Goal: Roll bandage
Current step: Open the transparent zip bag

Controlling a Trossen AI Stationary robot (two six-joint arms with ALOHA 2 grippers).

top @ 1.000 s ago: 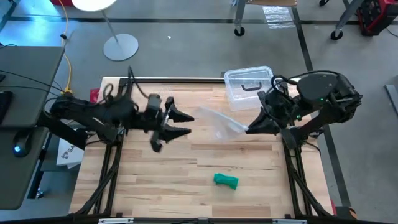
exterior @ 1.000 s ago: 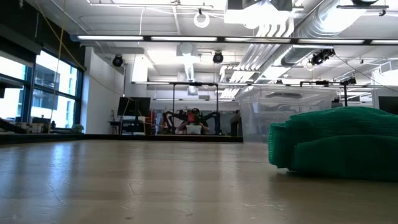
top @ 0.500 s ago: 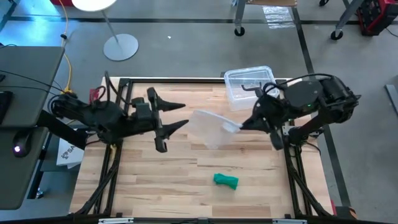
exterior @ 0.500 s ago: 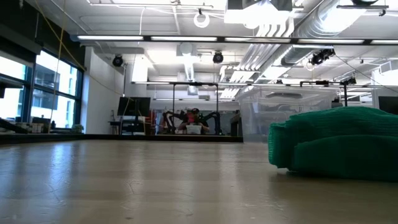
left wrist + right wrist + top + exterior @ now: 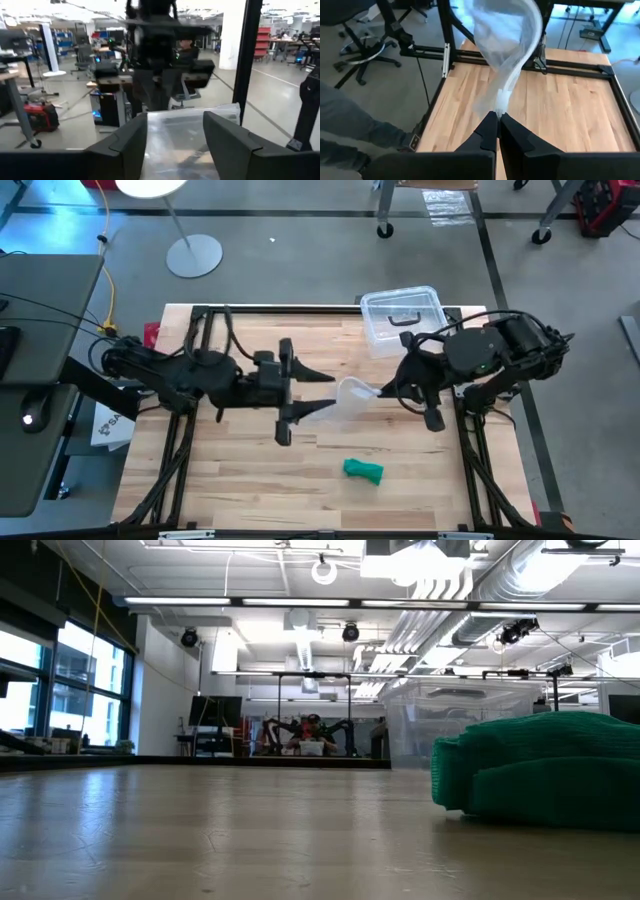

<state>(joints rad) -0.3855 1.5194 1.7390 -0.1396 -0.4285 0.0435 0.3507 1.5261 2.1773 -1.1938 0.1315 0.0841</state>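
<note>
Left gripper [image 5: 318,392] now advanced to frame centre, jaws open around the clear bag [image 5: 352,394]; right gripper [image 5: 382,392] jaws pinched on its other edge. Bandage [image 5: 363,470] already rolled, lower centre of tabletop [image 5: 240,470]; bagging likely next.

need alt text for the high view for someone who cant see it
Seen from above, the right gripper is shut on a clear plastic bag held over the middle of a wooden table, and the left gripper has its open fingers around the bag's other end. A rolled green bandage lies alone nearer the front edge.
</note>
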